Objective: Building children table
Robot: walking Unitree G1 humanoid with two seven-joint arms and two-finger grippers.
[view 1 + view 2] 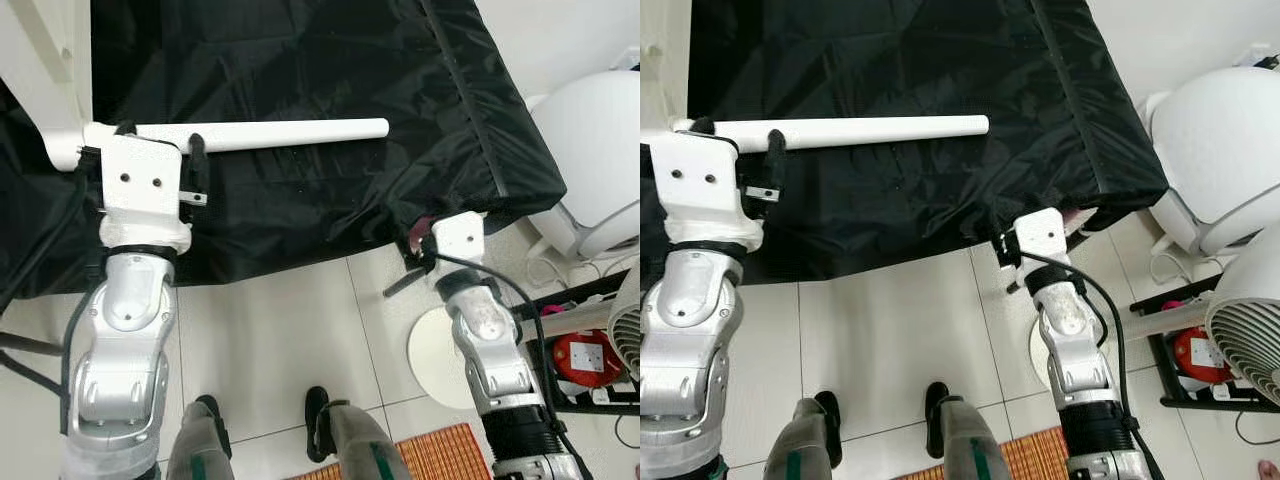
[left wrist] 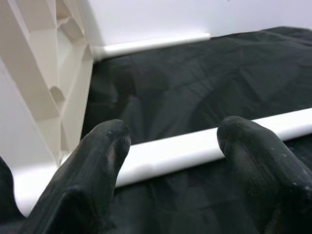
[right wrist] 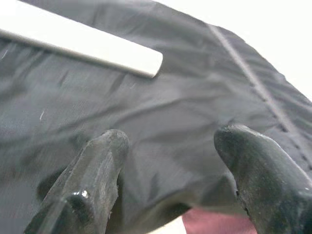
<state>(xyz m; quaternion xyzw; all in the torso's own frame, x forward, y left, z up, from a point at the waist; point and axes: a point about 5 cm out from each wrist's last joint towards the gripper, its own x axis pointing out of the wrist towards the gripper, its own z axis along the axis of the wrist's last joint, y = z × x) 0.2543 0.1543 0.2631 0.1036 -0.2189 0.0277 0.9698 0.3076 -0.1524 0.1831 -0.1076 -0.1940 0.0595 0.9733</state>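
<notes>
Left eye view looks down on a black cloth spread over a raised surface, its front edge hanging toward the pale tiled floor. At the top left stands a white table panel, upright at the cloth's left side, and a white table leg runs out from its base across the cloth toward the right, its panel end raised off the fabric. In the left wrist view a second white leg juts from the panel farther back.

The left gripper sits at the near end of the first leg, close to the panel. Its two black fingers are spread apart with the leg crossing between and beyond them; whether they touch it cannot be told. The right gripper is at the cloth's front right corner, well apart from the leg, whose free end lies up and to its left. Its fingers are also parted, poised over wrinkled fabric, with nothing between them.

On the floor to the right are a white rounded appliance, a fan and a round white disc; the robot's black feet stand near a striped orange mat
</notes>
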